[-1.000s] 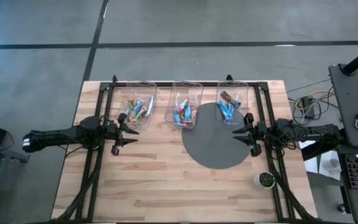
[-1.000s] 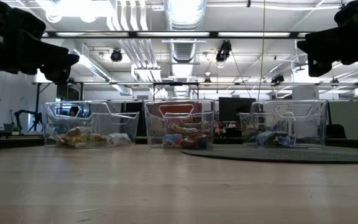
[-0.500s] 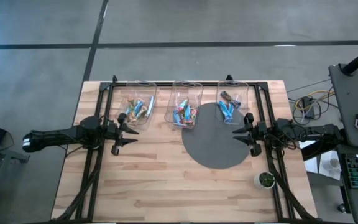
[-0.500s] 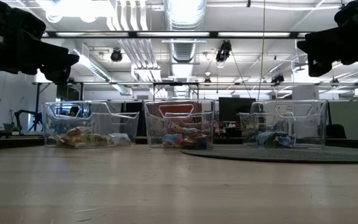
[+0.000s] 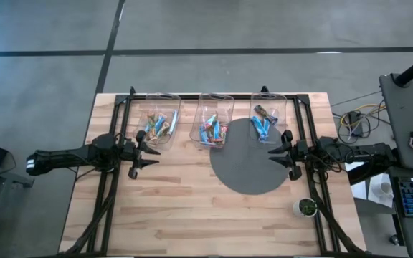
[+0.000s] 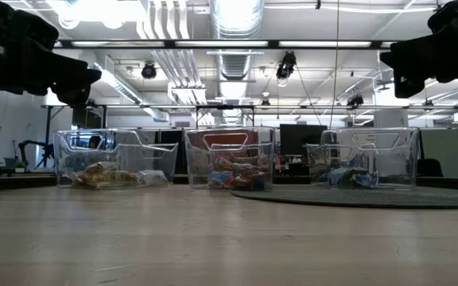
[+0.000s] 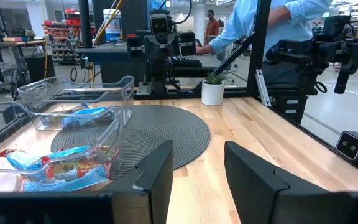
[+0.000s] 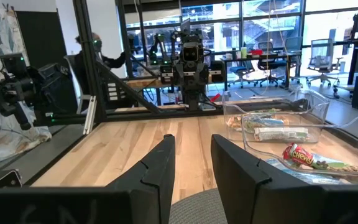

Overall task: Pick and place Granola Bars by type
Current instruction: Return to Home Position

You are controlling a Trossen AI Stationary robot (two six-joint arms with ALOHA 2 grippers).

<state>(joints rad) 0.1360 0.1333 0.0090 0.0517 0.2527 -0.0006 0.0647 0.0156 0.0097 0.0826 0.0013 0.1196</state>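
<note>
High view: what could be upset from here?

The slatted wooden table (image 5: 192, 208) is bare below the left fingers, and the edge of the round grey mat is below the right ones. The three clear, rigid bins (image 5: 231, 107), set near the fingertips and off to one side, could be clipped if an arm were swung wide.

And the grippers?

The left gripper (image 5: 153, 152) and right gripper (image 5: 272, 154) are seen partly spread, with nothing held. The crinkly-wrapped Granola Bars (image 5: 211, 131) are heaped inside the bins.

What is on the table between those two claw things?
In the high view, only bare table and part of the round grey mat lie between the open left gripper and open right gripper; the middle bin stands beyond that stretch.
</note>
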